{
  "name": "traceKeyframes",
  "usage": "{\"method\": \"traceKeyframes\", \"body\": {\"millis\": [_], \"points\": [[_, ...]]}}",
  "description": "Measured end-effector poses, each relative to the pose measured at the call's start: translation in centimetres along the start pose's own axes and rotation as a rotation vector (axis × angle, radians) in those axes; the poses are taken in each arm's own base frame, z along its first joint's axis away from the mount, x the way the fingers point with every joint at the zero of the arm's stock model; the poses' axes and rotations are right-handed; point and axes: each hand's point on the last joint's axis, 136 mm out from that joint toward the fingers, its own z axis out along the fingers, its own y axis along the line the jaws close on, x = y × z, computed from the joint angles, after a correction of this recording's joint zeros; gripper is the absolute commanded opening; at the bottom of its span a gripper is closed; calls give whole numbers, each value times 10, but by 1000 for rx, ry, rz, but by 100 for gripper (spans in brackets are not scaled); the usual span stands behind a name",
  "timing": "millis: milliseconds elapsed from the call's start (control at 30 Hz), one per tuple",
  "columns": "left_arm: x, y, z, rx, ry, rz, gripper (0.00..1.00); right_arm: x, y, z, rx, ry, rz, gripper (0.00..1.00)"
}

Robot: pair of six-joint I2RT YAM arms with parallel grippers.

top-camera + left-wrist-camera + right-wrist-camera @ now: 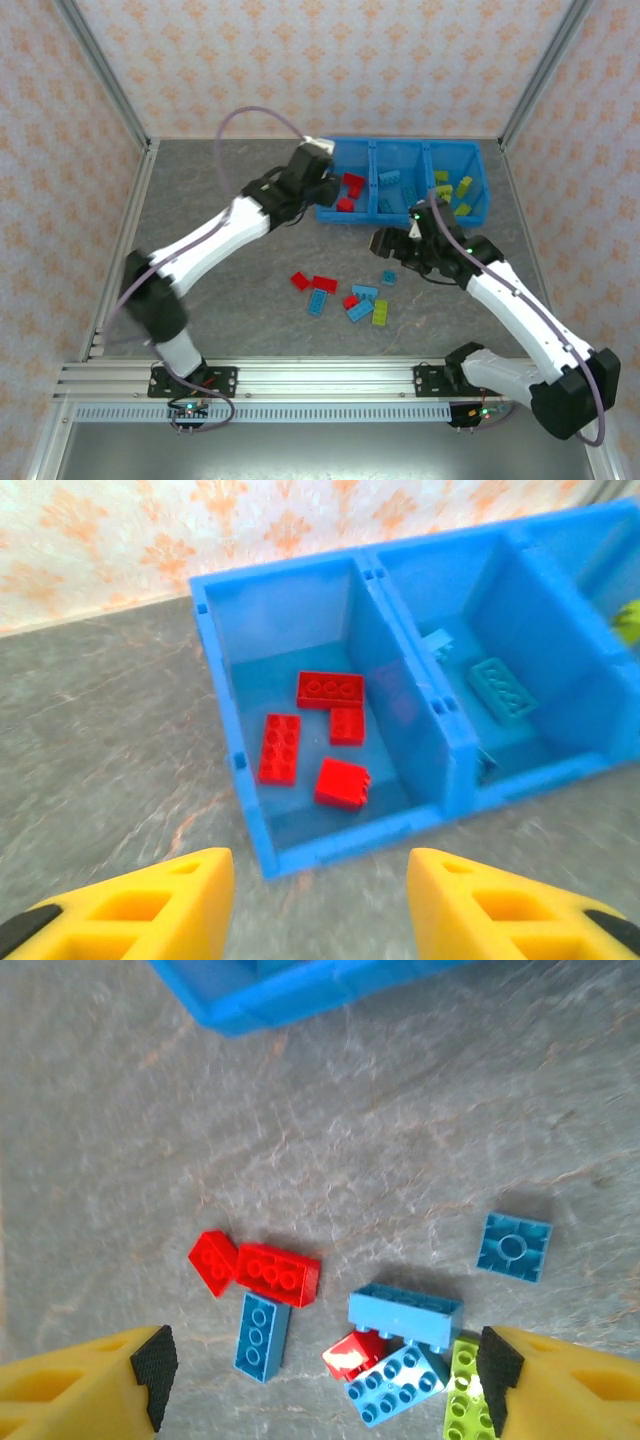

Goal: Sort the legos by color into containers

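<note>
1. the right gripper, jaws spread and empty, hangs over the loose legos on the table. it would do best to pick a single brick at the heap's edge.
2. the left gripper, jaws spread and empty, faces the blue bin. four red bricks lie in the bin's left compartment.
3. the table is mottled grey, with patterned walls behind.

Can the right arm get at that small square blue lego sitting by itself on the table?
Probably yes. The right gripper hangs open above the loose bricks, and the square light blue lego lies alone on bare table with nothing over it. The left gripper is away at the bin.
</note>
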Motion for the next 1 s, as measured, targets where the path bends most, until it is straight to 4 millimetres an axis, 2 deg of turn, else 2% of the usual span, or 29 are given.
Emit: {"method": "traceKeyframes", "body": {"millis": [33,133,167,267,400,500,600,667,767,1000], "points": [[-2,0,-27,24,-40,1,49,7,4,7,10,27,-24,79],[3,3,-91,88,-124,35,50,28,24,28,36,101,-82,78],[9,7,-108,102,-139,58,52,37,32,37,48,124,-100,78],[37,24,-137,108,-129,157,61,72,56,64,76,195,-138,77],[97,37,-149,143,-31,347,77,111,72,100,163,265,-157,79],[144,43,-147,185,50,457,88,127,76,125,229,286,-157,82],[176,46,-146,221,86,525,93,138,72,139,285,280,-157,84],[185,49,-147,230,83,559,94,141,68,142,313,271,-153,85],[185,52,-152,226,52,586,94,140,61,146,349,245,-139,81],[183,56,-163,226,-18,619,100,145,45,165,422,236,-130,50]]}}
